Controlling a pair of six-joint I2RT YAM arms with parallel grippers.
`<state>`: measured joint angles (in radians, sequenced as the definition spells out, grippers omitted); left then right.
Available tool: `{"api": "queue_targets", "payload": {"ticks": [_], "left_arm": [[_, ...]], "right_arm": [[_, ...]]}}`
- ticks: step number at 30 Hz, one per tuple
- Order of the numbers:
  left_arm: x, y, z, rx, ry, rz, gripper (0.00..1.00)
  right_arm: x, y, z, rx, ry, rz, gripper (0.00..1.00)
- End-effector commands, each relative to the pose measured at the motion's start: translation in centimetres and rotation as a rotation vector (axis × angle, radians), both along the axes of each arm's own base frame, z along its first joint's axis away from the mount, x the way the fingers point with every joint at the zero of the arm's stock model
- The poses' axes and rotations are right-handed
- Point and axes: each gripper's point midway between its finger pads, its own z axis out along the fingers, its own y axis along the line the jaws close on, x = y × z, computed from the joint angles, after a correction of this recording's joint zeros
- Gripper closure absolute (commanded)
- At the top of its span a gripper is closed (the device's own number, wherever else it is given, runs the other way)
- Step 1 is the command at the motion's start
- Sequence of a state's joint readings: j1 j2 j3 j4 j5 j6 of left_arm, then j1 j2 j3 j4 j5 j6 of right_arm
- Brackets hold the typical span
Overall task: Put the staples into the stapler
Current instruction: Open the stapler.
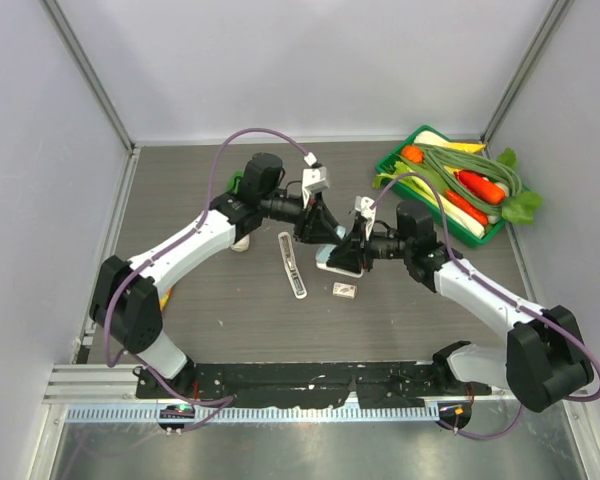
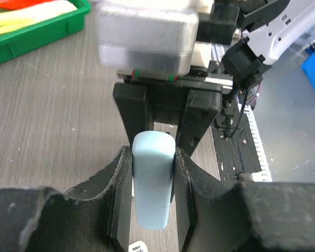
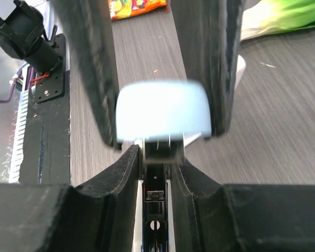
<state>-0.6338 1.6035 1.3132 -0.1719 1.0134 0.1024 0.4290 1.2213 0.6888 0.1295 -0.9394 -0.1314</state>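
Grey table: we find the left end effector and right end effector pinching one pale blue stapler. The staples lie just beside. We advise firm, level, untwisted holds.

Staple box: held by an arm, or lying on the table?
Lying on the table: the staple box sits flat, clear of both arms' jaws, which meet around the pale blue stapler.

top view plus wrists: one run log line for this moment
left gripper: shut on pale blue stapler | right gripper: shut on pale blue stapler | stapler: held up by both grippers | staples: box on table, untouched
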Motion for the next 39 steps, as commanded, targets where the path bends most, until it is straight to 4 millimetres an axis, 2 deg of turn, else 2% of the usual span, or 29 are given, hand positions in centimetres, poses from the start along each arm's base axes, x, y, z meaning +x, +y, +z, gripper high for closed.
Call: {"api": "queue_targets", "payload": {"ticks": [1,4,10,11,13,24,29,32,39], "left_arm": [[2.5,1.8,3.7,-0.108,0.01,0.131,1.0],[3.8,2.8,5.1,-0.178,0.027,0.189,1.0],[5.2,4.1,7.4,-0.289,0.004,0.258,1.0],[5.5,4.5,7.2,-0.297,0.041,0.279,1.0],[5.9,4.9,8.4,-0.352,0.022,0.296,1.0],[8.2,8.0,10.7,-0.52,0.043,0.446,1.0],[8.6,9.1,11.5,-0.581,0.033,0.488,1.0],[8.4,8.8,11.1,-0.566,0.04,0.461,1.0],[5.1,6.8,9.8,-0.493,0.003,0.285,1.0]], "right_arm": [[1.7,-0.7,3.5,0.085,-0.092,-0.063,0.99],[2.0,-1.0,3.7,0.104,-0.08,-0.081,0.99],[2.2,-1.1,4.0,0.13,-0.061,-0.1,0.99],[2.2,-1.2,4.0,0.135,-0.057,-0.104,0.99],[2.5,-1.3,4.0,0.145,-0.048,-0.124,0.99],[3.0,-1.5,4.3,0.189,-0.021,-0.162,0.99],[2.9,-1.4,4.3,0.203,-0.003,-0.159,0.99],[2.8,-1.3,4.1,0.203,0.008,-0.15,0.99],[2.0,-0.9,4.2,0.195,0.01,-0.084,0.99]]}}
